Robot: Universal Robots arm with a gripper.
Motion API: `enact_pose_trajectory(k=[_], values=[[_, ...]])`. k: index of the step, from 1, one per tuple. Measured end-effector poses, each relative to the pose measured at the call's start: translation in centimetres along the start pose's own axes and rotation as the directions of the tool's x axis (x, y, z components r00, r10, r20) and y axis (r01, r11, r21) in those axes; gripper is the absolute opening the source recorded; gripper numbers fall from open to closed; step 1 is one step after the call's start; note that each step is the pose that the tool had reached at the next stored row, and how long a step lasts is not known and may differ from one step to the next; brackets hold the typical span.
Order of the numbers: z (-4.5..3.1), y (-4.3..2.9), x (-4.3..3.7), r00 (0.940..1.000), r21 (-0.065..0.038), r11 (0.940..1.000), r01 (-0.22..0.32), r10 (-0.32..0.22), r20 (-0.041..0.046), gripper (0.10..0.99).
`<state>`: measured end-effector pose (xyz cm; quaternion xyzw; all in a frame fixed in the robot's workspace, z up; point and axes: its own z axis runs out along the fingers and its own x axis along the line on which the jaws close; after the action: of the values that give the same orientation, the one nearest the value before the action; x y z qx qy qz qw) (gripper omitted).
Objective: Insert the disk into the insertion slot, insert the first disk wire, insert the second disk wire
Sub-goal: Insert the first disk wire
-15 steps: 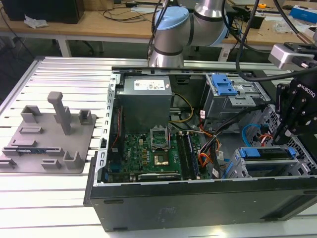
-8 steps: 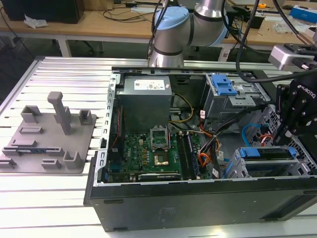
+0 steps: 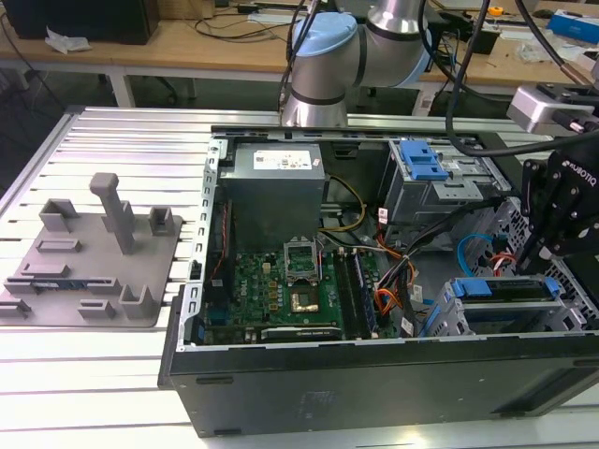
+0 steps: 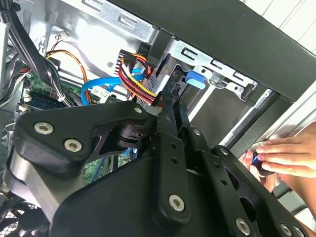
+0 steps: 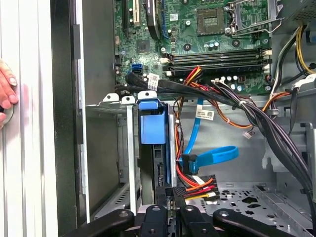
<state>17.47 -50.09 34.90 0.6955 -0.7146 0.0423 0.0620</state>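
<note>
The gripper (image 5: 169, 191) has its fingers drawn close together; it cannot be told whether anything is pinched between them. The disk (image 5: 151, 126) sits in the insertion slot (image 5: 129, 148), directly ahead of the fingertips. A connector with red, yellow and black wires (image 5: 195, 185) lies just beside the fingers. A blue cable (image 5: 215, 154) loops beyond it.

1. Exterior view: bright, even overhead light; the slatted metal table (image 3: 103, 131) glares pale, nearly white along its near edge.
2. The computer case (image 3: 374, 383) interior lies in mild shade.
3. Second wrist view: the gripper (image 4: 171, 103) looms dark near the lens, faint sheen on its edges.
4. First wrist view: table slats wash out white.
</note>
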Motion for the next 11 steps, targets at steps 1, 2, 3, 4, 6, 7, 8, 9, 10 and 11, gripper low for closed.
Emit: enact_pose_trajectory(k=[1, 2, 3, 4, 6, 7, 8, 9, 10, 11], values=[[0.0, 0.01, 0.01, 1.0, 0.002, 1.0, -0.001, 0.001, -0.0002, 0.165], [0.01, 0.01, 0.02, 1.0, 0.008, 1.0, -0.003, 0.003, 0.0, 0.165], [0.0, 0.0, 0.01, 1.0, 0.015, 0.9999, -0.006, 0.006, 0.0002, 0.165], [0.01, 0.0, 0.01, 1.0, 0.021, 0.9997, -0.009, 0.009, 0.0006, 0.165], [0.02, 0.11, 0.0, 0.9999, 0.022, 0.9996, -0.017, 0.017, 0.0008, 0.165], [0.02, 0.14, 0.01, 0.9994, 0.019, 0.9992, -0.034, 0.034, 0.001, 0.165], [0.03, 0.14, 0.01, 0.9993, 0.018, 0.9992, -0.037, 0.037, 0.0011, 0.165], [0.03, 0.14, 0.01, 0.9992, 0.017, 0.999, -0.041, 0.041, 0.0012, 0.165], [0.05, 0.14, 0.02, 0.999, 0.015, 0.9989, -0.045, 0.045, 0.0014, 0.165], [0.05, 0.15, 0.02, 0.9989, 0.013, 0.9988, -0.047, 0.047, 0.0013, 0.165]])
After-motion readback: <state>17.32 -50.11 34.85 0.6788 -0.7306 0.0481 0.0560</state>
